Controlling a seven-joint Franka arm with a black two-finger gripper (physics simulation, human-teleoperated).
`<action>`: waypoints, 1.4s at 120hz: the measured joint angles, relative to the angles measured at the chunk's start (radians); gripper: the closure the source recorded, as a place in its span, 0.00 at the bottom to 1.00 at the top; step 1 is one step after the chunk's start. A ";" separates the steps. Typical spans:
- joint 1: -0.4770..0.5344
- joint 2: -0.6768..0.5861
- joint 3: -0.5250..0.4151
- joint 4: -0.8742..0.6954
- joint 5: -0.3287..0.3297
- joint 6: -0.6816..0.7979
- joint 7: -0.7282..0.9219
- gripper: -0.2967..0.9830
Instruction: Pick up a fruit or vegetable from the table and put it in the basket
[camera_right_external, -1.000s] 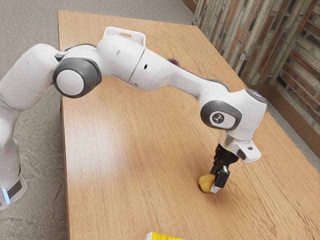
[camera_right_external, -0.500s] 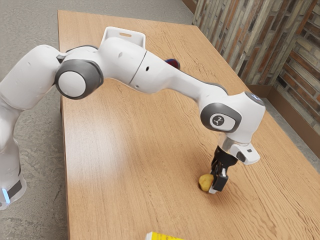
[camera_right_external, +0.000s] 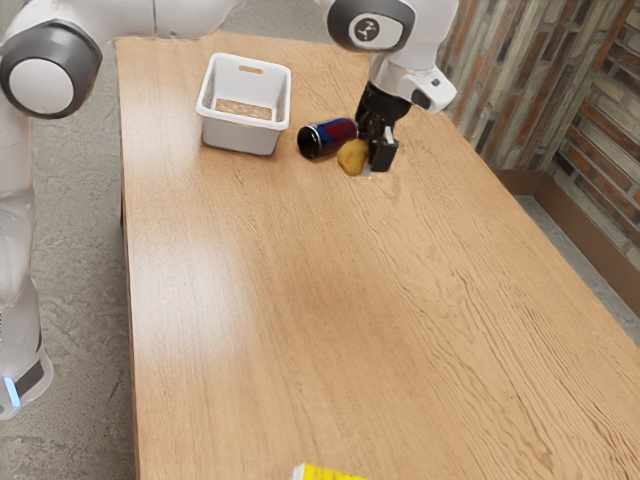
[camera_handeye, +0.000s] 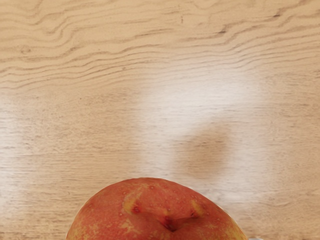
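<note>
The fruit (camera_right_external: 352, 157) is up off the table (camera_right_external: 300, 300), clamped in the gripper (camera_right_external: 371, 166), whose fingers are closed on it. It looks yellow in the exterior view (the wrist view shows plenty of red skin, with yellow patches). Around it in the exterior view, a dark can (camera_right_external: 327, 138) with red and blue on it lies on its side just beside the fruit, toward ten o'clock. Farther out, also at ten o'clock, stands the white basket (camera_right_external: 245, 136), with the fruit outside it. Well apart, toward six o'clock, something yellow and white (camera_right_external: 330, 473) pokes in at the edge.
</note>
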 joint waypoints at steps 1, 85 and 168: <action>0.014 -0.004 0.001 -0.005 0.001 -0.003 0.002 0.48; 0.758 0.316 -0.003 0.247 0.005 0.083 0.316 0.49; 0.342 0.061 -0.001 0.059 -0.018 0.080 0.543 0.24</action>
